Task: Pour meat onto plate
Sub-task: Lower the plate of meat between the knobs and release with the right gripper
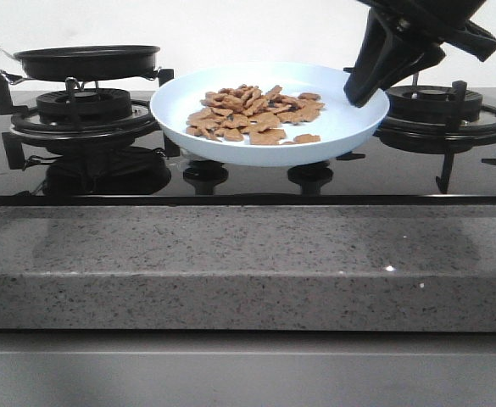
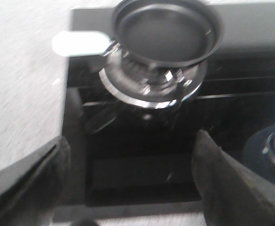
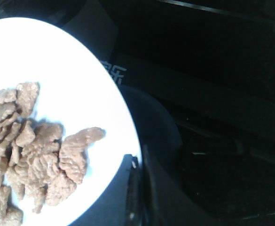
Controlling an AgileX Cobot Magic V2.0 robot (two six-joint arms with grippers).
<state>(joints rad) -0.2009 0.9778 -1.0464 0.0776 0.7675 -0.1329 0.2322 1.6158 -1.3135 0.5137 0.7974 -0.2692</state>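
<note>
The pale blue-white plate (image 1: pixel 349 119) sits over the middle of the stove, between the two burners, and holds a heap of orange-brown meat (image 1: pixel 252 110). My right gripper (image 1: pixel 359 93) is shut on the plate's right rim. In the right wrist view its jaws (image 3: pixel 137 183) pinch the rim of the plate (image 3: pixel 71 70), with the meat (image 3: pixel 38 155) beside them. The black frying pan (image 1: pixel 86 61) stands empty on the left burner. My left gripper (image 2: pixel 130 146) is open and empty, back from the pan (image 2: pixel 165 33) over the stove's front; it is out of the front view.
The pan's pale handle (image 2: pixel 81 43) points out past the stove's left edge. The right burner grate (image 1: pixel 443 106) lies under my right arm. Two knobs (image 1: pixel 205 174) sit below the plate. A grey stone counter edge (image 1: pixel 248 263) runs along the front.
</note>
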